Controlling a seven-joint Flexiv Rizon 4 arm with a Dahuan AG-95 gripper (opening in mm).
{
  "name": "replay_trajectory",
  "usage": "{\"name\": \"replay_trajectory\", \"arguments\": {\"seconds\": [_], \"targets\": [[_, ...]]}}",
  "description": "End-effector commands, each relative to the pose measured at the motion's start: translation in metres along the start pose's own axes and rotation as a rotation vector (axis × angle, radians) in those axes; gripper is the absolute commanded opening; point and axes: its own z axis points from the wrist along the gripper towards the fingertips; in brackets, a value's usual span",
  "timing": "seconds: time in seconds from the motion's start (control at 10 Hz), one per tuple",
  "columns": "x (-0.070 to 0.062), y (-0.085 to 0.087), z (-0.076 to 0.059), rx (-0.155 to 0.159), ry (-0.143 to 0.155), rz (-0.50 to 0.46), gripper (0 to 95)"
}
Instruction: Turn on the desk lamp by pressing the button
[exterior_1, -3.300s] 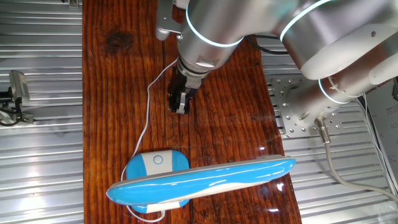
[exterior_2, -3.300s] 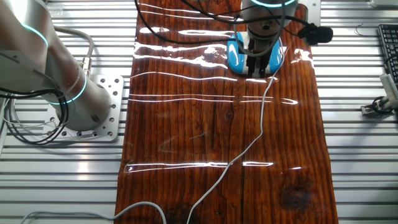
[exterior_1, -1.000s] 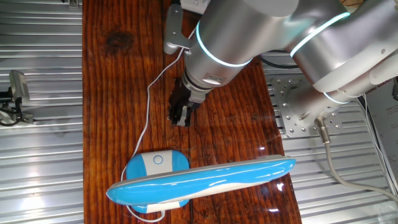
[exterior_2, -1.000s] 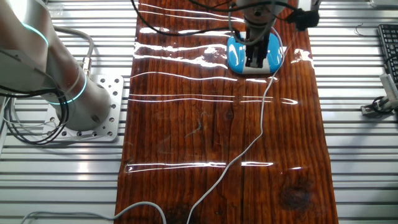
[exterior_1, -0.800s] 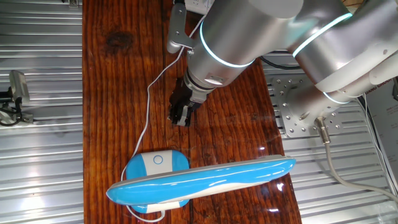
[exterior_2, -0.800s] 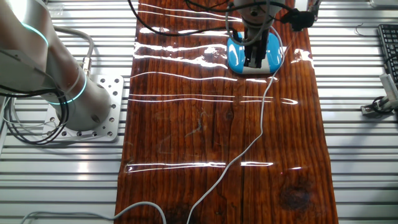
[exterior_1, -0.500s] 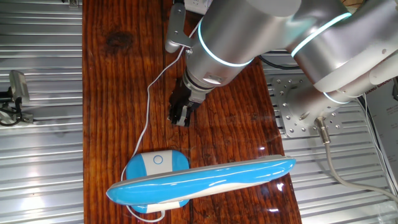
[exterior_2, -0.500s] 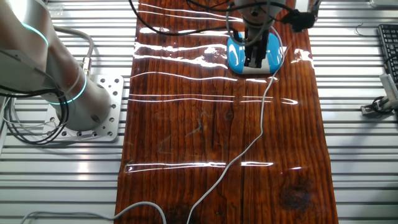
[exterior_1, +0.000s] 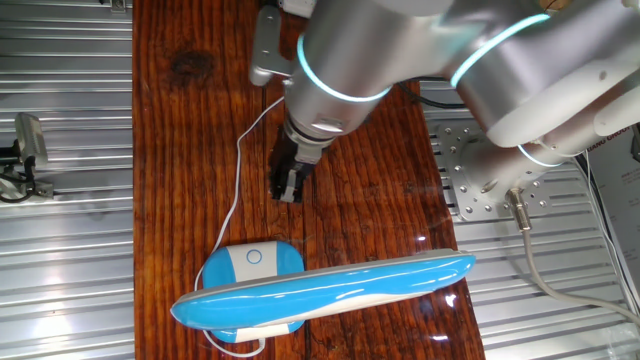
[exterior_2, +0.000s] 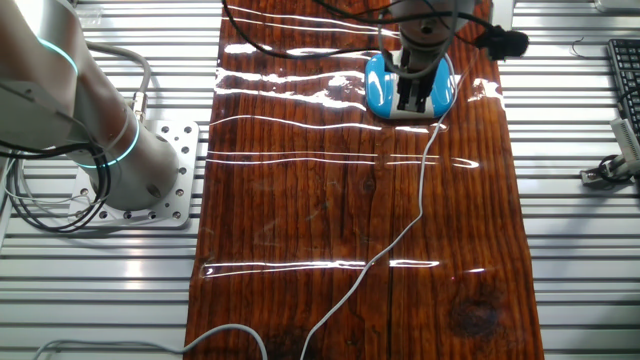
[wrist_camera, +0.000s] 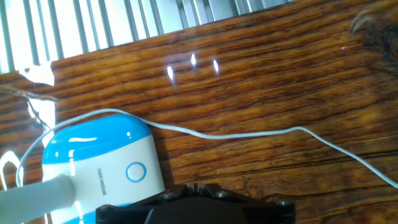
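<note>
The desk lamp has a blue and white rounded base at the table's near end, and its long blue head stretches to the right. A round ring button sits on the white top of the base, and the button also shows in the hand view. My gripper hangs over the wood just beyond the base, not touching it. Its fingertips press together with nothing between them. In the other fixed view my gripper covers part of the base.
The lamp's thin white cord runs from the base along the wooden table past my gripper and across the cord side of the planks. Ribbed metal surfaces flank the table. The arm's mounting plate is to the right.
The wrist has shifted a little, and the camera mount on it has moved with it. The gripper tip stays almost in place just short of the lamp base, closer than 3.3 s ago.
</note>
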Motion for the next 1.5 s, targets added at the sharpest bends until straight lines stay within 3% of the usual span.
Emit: {"name": "replay_trajectory", "arguments": {"seconds": [0.1, 0.8, 1.1, 1.5], "targets": [[0.0017, -0.0009, -0.0013, 0.001, 0.004, 0.000, 0.0], [0.0017, -0.0009, -0.0013, 0.011, 0.015, 0.025, 0.0], [0.0017, -0.0009, -0.0013, 0.019, 0.052, 0.040, 0.0], [0.0017, -0.0009, -0.0013, 0.019, 0.062, 0.026, 0.0]]}}
